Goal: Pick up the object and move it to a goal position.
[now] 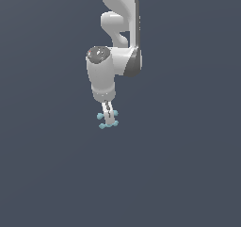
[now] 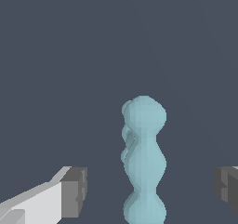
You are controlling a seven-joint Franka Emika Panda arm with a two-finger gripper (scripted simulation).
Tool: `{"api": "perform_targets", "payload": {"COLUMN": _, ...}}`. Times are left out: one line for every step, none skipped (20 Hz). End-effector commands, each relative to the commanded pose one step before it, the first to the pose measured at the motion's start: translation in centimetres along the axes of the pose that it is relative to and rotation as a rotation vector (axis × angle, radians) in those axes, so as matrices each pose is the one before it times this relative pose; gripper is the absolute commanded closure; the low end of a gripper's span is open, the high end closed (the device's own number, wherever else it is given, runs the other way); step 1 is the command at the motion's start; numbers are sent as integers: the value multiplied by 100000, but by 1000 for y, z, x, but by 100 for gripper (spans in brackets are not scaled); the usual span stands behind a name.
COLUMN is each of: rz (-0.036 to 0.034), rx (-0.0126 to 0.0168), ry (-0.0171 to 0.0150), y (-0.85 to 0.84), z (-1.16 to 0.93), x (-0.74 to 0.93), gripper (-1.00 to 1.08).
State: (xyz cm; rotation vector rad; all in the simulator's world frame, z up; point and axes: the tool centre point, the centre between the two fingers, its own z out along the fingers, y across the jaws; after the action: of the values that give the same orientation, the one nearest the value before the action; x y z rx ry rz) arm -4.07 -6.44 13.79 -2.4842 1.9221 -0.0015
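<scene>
White arm vertical, pincer spread — astride cyan object.

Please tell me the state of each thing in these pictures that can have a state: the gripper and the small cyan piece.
gripper: open, its pads standing apart on both sides of the piece, not touching it.
cyan jack-like piece: between the open fingers, not gripped; whether it rests on the ground cannot be told.

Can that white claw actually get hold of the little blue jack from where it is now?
Probably yes. In the wrist view the pale blue jack stands between the two grey fingertips, with gaps on both sides and nothing else between them. The gripper is down around it, jaws open, so closing should catch it.
</scene>
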Motion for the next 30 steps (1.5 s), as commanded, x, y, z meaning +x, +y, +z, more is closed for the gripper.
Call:
{"api": "perform_targets", "payload": {"rz": 148, "rx": -126, "ry": -3, "y": 84, "z": 1006, "x": 11, "gripper": -92}}
{"api": "perform_targets", "payload": {"rz": 68, "rx": -7, "ry": 12, "y": 26, "z": 551, "x": 2, "gripper": -92}}
{"api": "perform_targets", "payload": {"rz": 68, "rx": -6, "ry": 11, "y": 24, "z": 571, "x": 1, "gripper": -92}}
{"api": "perform_targets", "payload": {"rz": 0, "rx": 0, "ry": 0, "y": 5, "z": 504, "x": -29, "gripper": -92}}
{"api": "perform_targets", "payload": {"rz": 97, "rx": -5, "ry": 8, "y": 17, "z": 437, "x": 28, "gripper": -92}}
{"api": "perform_targets", "payload": {"rz": 0, "rx": 0, "ry": 0, "y": -11, "z": 367, "x": -18, "gripper": -92}}
{"api": "perform_targets", "payload": {"rz": 0, "rx": 0, "ry": 0, "y": -19, "z": 298, "x": -12, "gripper": -92}}
{"api": "perform_targets", "payload": {"rz": 58, "rx": 17, "ry": -34, "y": -12, "z": 224, "x": 28, "gripper": -92}}
{"api": "perform_targets", "payload": {"rz": 0, "rx": 0, "ry": 0, "y": -26, "z": 153, "x": -3, "gripper": -92}}
{"api": "perform_targets", "payload": {"rz": 0, "rx": 0, "ry": 0, "y": -20, "z": 87, "x": 0, "gripper": -92}}
{"api": "perform_targets", "payload": {"rz": 0, "rx": 0, "ry": 0, "y": -8, "z": 28, "x": 0, "gripper": -92}}
{"api": "perform_targets", "payload": {"rz": 0, "rx": 0, "ry": 0, "y": 0, "z": 0, "x": 0, "gripper": 108}}
{"api": "perform_targets", "payload": {"rz": 0, "rx": 0, "ry": 0, "y": 0, "z": 0, "x": 0, "gripper": 108}}
{"api": "perform_targets", "payload": {"rz": 0, "rx": 0, "ry": 0, "y": 0, "z": 0, "x": 0, "gripper": 108}}
{"api": "perform_targets", "payload": {"rz": 0, "rx": 0, "ry": 0, "y": 0, "z": 0, "x": 0, "gripper": 108}}
{"api": "perform_targets", "payload": {"rz": 0, "rx": 0, "ry": 0, "y": 0, "z": 0, "x": 0, "gripper": 108}}
{"api": "perform_targets", "payload": {"rz": 0, "rx": 0, "ry": 0, "y": 0, "z": 0, "x": 0, "gripper": 108}}
{"api": "perform_targets", "payload": {"rz": 0, "rx": 0, "ry": 0, "y": 0, "z": 0, "x": 0, "gripper": 108}}
{"api": "perform_targets", "payload": {"rz": 0, "rx": 0, "ry": 0, "y": 0, "z": 0, "x": 0, "gripper": 108}}
{"api": "perform_targets", "payload": {"rz": 0, "rx": 0, "ry": 0, "y": 0, "z": 0, "x": 0, "gripper": 108}}
{"api": "perform_targets", "payload": {"rz": 0, "rx": 0, "ry": 0, "y": 0, "z": 0, "x": 0, "gripper": 108}}
{"api": "perform_targets", "payload": {"rz": 0, "rx": 0, "ry": 0, "y": -8, "z": -2, "x": 2, "gripper": 108}}
{"api": "perform_targets", "payload": {"rz": 0, "rx": 0, "ry": 0, "y": -2, "z": -31, "x": -5, "gripper": 108}}
{"api": "perform_targets", "payload": {"rz": 0, "rx": 0, "ry": 0, "y": -5, "z": -92, "x": -16, "gripper": 108}}
{"api": "perform_targets", "payload": {"rz": 0, "rx": 0, "ry": 0, "y": -8, "z": -154, "x": -27, "gripper": 108}}
{"api": "perform_targets", "payload": {"rz": 0, "rx": 0, "ry": 0, "y": -11, "z": -216, "x": -38, "gripper": 108}}
{"api": "perform_targets", "payload": {"rz": 0, "rx": 0, "ry": 0, "y": -14, "z": -279, "x": -49, "gripper": 108}}
{"api": "perform_targets", "payload": {"rz": 0, "rx": 0, "ry": 0, "y": -18, "z": -343, "x": -60, "gripper": 108}}
{"api": "perform_targets", "payload": {"rz": 0, "rx": 0, "ry": 0, "y": -21, "z": -408, "x": -71, "gripper": 108}}
{"api": "perform_targets", "payload": {"rz": 0, "rx": 0, "ry": 0, "y": -25, "z": -473, "x": -82, "gripper": 108}}
